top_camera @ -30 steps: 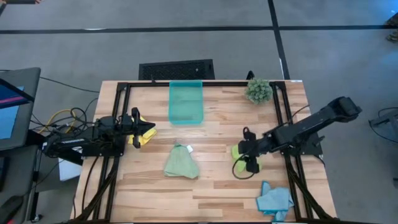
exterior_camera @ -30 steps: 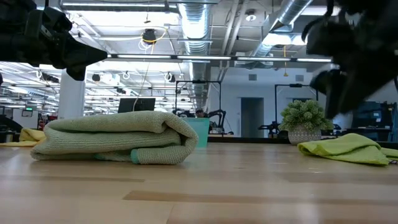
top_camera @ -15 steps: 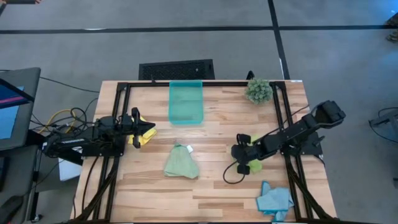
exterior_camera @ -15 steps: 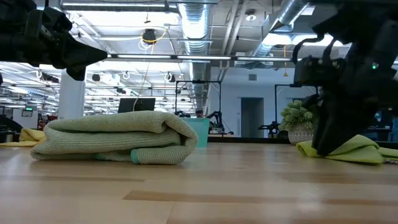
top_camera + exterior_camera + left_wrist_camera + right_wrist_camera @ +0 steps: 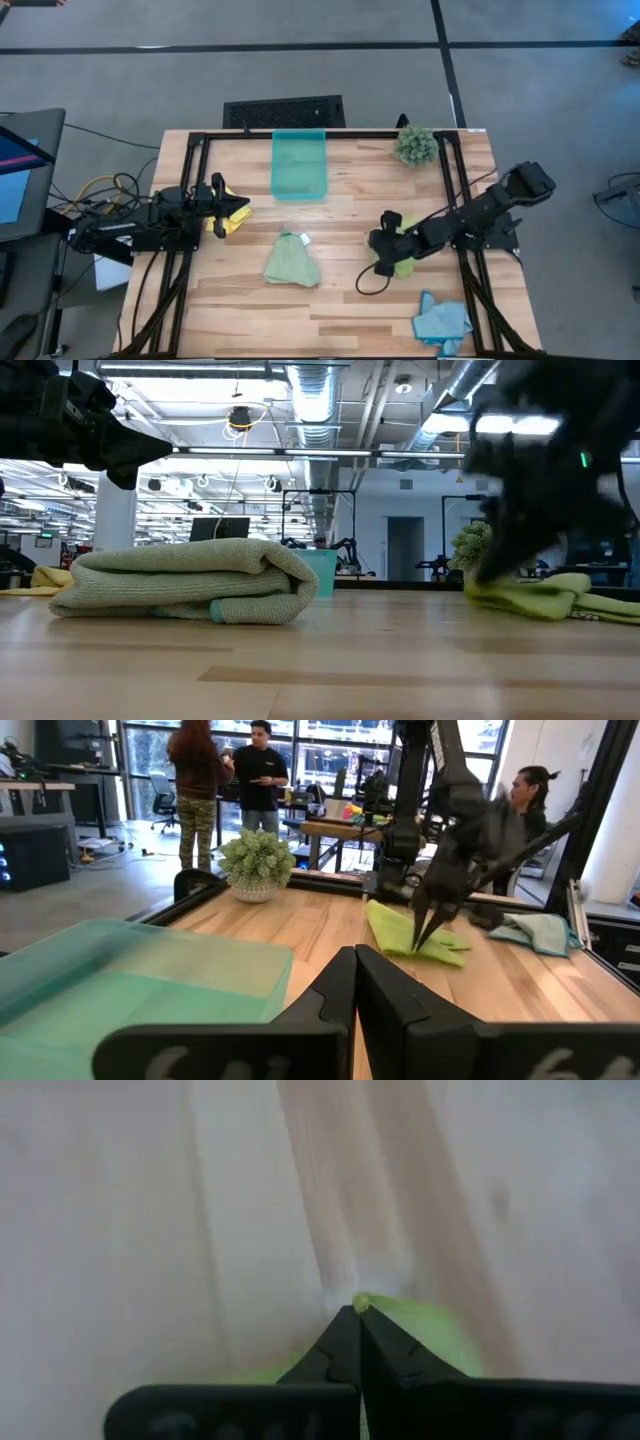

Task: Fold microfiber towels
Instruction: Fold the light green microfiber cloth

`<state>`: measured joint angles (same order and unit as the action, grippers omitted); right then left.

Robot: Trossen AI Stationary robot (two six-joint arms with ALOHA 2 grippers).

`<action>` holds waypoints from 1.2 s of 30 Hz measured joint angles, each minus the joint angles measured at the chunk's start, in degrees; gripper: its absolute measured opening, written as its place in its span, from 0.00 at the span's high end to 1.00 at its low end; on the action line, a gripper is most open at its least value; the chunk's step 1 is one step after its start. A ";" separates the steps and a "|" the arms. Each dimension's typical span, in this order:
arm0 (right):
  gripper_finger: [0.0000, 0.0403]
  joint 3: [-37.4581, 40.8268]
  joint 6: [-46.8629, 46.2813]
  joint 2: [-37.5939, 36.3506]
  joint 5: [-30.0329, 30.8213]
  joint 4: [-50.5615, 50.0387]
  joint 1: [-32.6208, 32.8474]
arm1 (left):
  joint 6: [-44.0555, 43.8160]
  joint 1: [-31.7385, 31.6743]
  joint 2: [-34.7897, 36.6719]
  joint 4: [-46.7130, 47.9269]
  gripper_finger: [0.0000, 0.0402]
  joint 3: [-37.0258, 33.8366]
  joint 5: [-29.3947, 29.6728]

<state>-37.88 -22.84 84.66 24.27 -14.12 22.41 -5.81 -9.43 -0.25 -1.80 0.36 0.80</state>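
The lime green towel (image 5: pixel 403 262) lies crumpled on the right half of the wooden table (image 5: pixel 350 215), near the middle of its depth. The right gripper (image 5: pixel 378 243) is down at that towel's left edge, its two fingers pressed together on a bit of the cloth; the right wrist view shows the fingertips (image 5: pixel 355 1312) meeting with lime fabric caught at their point, just above the bare wood. In the low view the same towel (image 5: pixel 540 596) sits at the right with the dark arm blurred over it.

The pale green towel (image 5: pixel 291 262) rests near the table's centre, a little to the near side, bunched into a soft roll that fills the left of the low view (image 5: pixel 185 595). The light blue towel (image 5: pixel 440 320) lies crumpled at the near right corner. The yellow towel (image 5: pixel 230 218) is at the left edge, partly under the left gripper (image 5: pixel 243 208), which hangs above that side with its fingers closed on nothing; the left wrist view shows them touching (image 5: pixel 355 982).

A teal plastic bin (image 5: pixel 299 164) stands at the far middle of the table, and a small spiky plant (image 5: pixel 415 145) at the far right corner. Beyond the table, the left wrist view shows people (image 5: pixel 228 778) in the room.
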 joint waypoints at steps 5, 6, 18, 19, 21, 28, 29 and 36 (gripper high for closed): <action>0.99 -7.53 6.01 -7.11 1.46 -7.70 -0.06 | -0.01 -0.02 0.00 0.00 1.00 0.00 0.00; 0.99 -9.58 6.92 -8.76 1.54 -8.68 -0.04 | -0.01 -0.02 0.00 0.00 1.00 0.02 0.00; 0.99 -27.66 12.56 -22.57 1.95 -3.91 5.83 | 0.00 0.00 0.00 0.00 1.00 0.00 0.00; 0.99 -27.64 12.12 -23.35 3.03 -4.43 6.28 | 0.01 0.00 0.00 0.00 1.00 0.02 0.00; 0.99 -27.64 8.84 -24.18 6.45 -8.62 6.76 | 0.00 -0.01 0.00 0.00 1.00 0.01 0.00; 0.98 -24.09 -11.35 -18.38 12.54 -27.18 6.76 | 0.01 -0.01 0.00 0.00 1.00 0.01 0.00; 0.98 -23.52 -12.38 -17.12 11.74 -27.18 6.78 | 0.01 -0.01 0.00 0.00 1.00 0.01 0.00; 0.98 -23.46 -12.73 -9.89 10.14 -27.05 8.31 | 0.01 -0.01 0.00 0.00 1.00 0.00 0.00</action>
<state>-61.34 -35.57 74.78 34.41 -41.17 30.71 -5.80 -9.44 -0.25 -1.80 0.36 0.80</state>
